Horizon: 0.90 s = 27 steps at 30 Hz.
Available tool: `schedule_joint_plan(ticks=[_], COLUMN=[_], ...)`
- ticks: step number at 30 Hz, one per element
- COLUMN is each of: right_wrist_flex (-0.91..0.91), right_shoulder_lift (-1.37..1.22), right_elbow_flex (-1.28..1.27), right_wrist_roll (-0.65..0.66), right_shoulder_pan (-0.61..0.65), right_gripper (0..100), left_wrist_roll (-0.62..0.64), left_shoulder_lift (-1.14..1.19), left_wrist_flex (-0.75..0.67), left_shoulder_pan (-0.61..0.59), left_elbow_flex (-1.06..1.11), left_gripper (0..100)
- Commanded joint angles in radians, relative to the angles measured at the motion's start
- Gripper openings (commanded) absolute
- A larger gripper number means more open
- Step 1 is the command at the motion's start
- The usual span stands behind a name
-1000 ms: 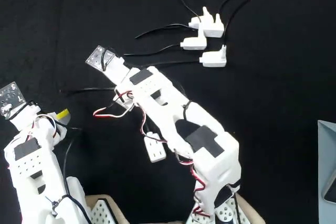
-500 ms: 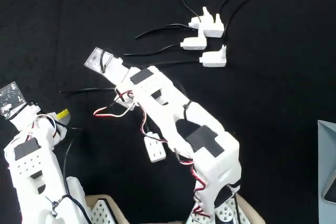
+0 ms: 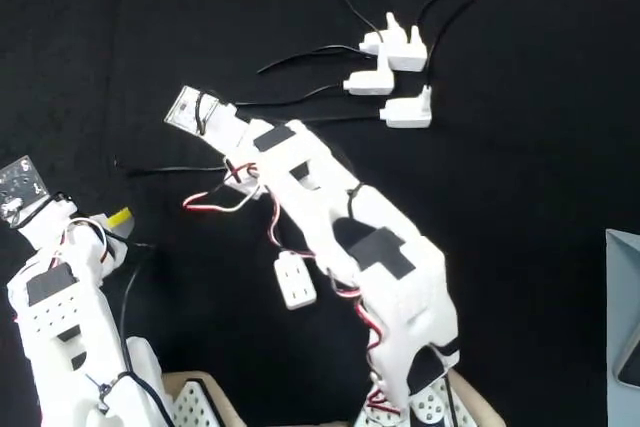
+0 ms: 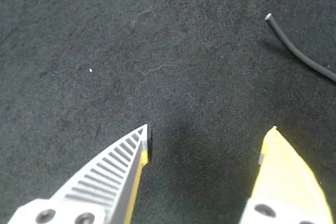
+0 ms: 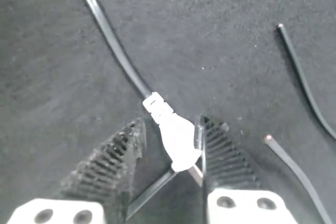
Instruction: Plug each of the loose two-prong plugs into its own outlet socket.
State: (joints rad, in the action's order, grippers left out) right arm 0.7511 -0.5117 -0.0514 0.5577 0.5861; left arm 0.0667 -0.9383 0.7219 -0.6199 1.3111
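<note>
A white two-prong plug (image 5: 176, 140) on a black cord lies on the black cloth between the dark fingers of my right gripper (image 5: 171, 124). The gripper is open; one finger (image 5: 220, 156) touches the plug's side and the other stands just clear. In the high view the right arm (image 3: 300, 187) stretches up and left over this spot. Several white sockets (image 3: 385, 82) with black cords sit at the back centre. Another white socket (image 3: 296, 280) lies beside the right arm's base. My left gripper (image 4: 210, 128) hangs open over bare cloth at the near left, its yellow finger (image 3: 120, 217) visible from above.
Thin black cords (image 3: 300, 57) trail left from the back sockets, and a loose cord end (image 4: 269, 17) lies close to the left gripper. A grey-blue box (image 3: 625, 317) stands at the right table edge. The right half of the cloth is open room.
The right arm has shifted slightly, uncovering more of the socket near its base. The left arm has kept still.
</note>
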Motion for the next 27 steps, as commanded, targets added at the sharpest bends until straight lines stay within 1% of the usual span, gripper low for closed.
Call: schedule_joint_plan(ticks=[1, 5, 10, 12, 15, 19, 22, 27], right_wrist_flex=[0.009, 0.011, 0.011, 0.04, 0.158, 0.353, 0.502, 0.661], right_shoulder_lift=[-0.021, -0.028, -0.028, -0.022, 0.015, 0.11, 0.17, 0.242], right_elbow_flex=[0.038, 0.058, 0.053, 0.059, 0.119, 0.216, 0.271, 0.285], right_wrist_roll=[0.008, 0.008, 0.008, 0.006, -0.002, -0.094, -0.126, -0.158], right_shoulder_pan=[-0.038, -0.06, -0.06, -0.061, -0.06, -0.066, -0.071, -0.098], right_gripper=[13.5, 1.8, 1.1, 1.1, 1.1, 1.1, 1.1, 1.1], left_wrist_roll=[-0.005, -0.005, -0.005, -0.005, -0.005, -0.005, -0.005, -0.005], left_shoulder_lift=[-0.015, -0.015, -0.015, -0.015, -0.014, -0.014, -0.014, -0.014], left_wrist_flex=[-0.023, -0.023, -0.023, -0.023, -0.023, -0.023, -0.023, -0.023], left_shoulder_pan=[0.01, 0.01, 0.01, 0.01, 0.01, 0.01, 0.01, 0.01], left_elbow_flex=[-0.061, -0.061, -0.061, -0.061, -0.061, -0.061, -0.061, -0.061], left_gripper=[33, 33, 33, 33, 33, 33, 33, 33])
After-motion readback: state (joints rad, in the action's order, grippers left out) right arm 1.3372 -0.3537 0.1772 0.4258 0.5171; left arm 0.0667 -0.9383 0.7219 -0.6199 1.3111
